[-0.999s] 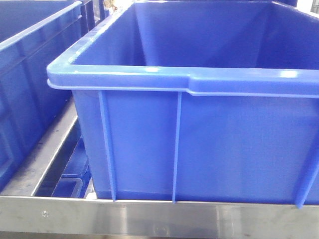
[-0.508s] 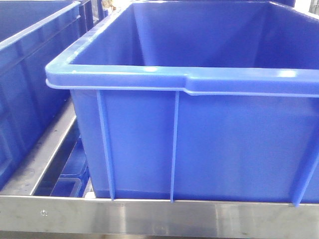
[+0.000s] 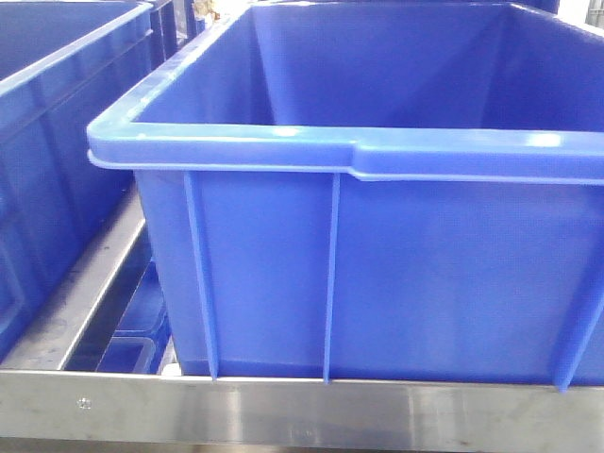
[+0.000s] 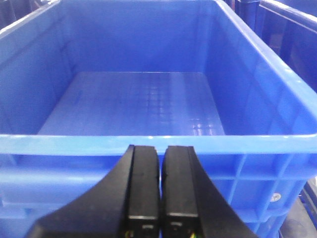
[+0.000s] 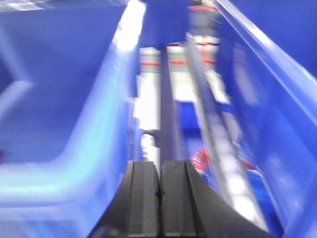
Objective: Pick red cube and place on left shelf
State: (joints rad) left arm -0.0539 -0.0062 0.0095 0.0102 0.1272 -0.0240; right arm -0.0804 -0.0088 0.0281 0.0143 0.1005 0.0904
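The red cube is not in view. The left shelf (image 3: 283, 411) shows as a brushed steel front rail with rivets, with steel rails (image 3: 85, 293) running back. A big blue ribbed crate (image 3: 396, 274) sits on it and fills the front view. My left gripper (image 4: 161, 148) is shut and empty, just in front of the near rim of an empty blue crate (image 4: 148, 141). My right gripper (image 5: 159, 162) is shut and empty, over the gap between two blue crates. That view is blurred. A small red smear (image 5: 200, 156) lies below the rail there, and I cannot tell what it is.
A second blue crate (image 3: 57, 142) stands at the left of the front view, with a gap of rails between the two. In the right wrist view a pale steel rail (image 5: 218, 134) runs back between the crate walls (image 5: 59, 99), with lower tiers below.
The front view has shifted by only a few pixels. The crates and the rail stand as before.
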